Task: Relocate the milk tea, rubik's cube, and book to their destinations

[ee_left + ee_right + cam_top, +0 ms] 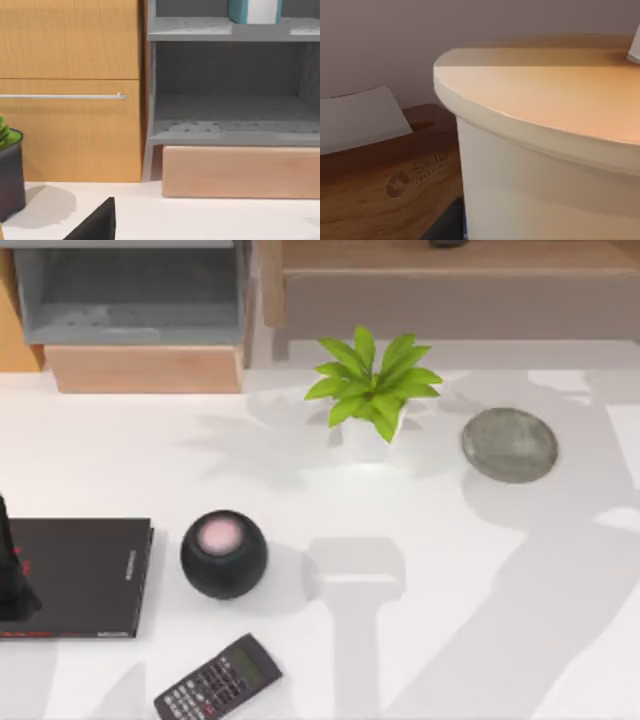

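Note:
The milk tea (545,130) sits very close in the right wrist view: an orange-brown top over a pale cup wall, with a bit of white straw (635,50) at the frame's edge. The book (240,10), teal with white page edges, stands on the upper level of the grey shelf (230,132) in the left wrist view. A dark part of my left arm (12,570) hangs at the table's far left, over a thin black book (85,575). The rubik's cube is out of view.
A potted plant (370,390), a grey round coaster (509,444), a black round speaker (224,553) and a calculator (218,680) lie on the white table. A wooden tissue box (385,185) stands behind the cup. A wood cabinet (70,90) flanks the shelf.

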Controlling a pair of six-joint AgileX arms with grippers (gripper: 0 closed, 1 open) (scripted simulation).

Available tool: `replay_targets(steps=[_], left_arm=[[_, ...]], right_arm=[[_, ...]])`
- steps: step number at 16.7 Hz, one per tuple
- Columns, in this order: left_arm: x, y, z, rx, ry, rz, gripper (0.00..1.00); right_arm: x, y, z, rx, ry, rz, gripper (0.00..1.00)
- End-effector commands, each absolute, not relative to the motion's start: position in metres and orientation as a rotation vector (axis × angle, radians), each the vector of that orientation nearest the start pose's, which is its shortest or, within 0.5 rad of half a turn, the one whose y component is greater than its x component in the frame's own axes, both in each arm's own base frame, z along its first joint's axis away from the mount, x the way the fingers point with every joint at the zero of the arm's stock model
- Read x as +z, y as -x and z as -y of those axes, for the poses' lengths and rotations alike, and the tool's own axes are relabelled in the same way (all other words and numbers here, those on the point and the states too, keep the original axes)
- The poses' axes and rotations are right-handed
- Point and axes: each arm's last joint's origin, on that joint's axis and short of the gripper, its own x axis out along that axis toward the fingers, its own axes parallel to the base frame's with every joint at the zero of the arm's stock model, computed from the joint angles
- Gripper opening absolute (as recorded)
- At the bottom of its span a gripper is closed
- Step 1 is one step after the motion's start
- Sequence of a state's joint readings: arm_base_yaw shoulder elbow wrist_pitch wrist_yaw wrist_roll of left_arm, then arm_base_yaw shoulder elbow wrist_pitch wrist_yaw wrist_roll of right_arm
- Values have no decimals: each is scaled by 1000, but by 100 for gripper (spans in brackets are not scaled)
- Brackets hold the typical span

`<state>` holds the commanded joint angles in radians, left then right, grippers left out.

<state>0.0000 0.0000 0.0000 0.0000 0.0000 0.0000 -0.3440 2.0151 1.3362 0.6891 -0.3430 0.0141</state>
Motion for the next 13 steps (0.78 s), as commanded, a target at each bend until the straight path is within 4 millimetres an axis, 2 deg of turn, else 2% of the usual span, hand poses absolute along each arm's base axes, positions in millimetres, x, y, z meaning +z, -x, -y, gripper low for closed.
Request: replay_targets(steps=[4,7,13], left_arm=[[160,-106,1,0,0,0,100],[160,-106,1,0,0,0,100],[160,-106,1,0,0,0,100]], right_arm=[[236,-406,150,0,6,7,0],[237,-388,154,-13,10,9,0],[238,-388,148,-12,13,17,0]])
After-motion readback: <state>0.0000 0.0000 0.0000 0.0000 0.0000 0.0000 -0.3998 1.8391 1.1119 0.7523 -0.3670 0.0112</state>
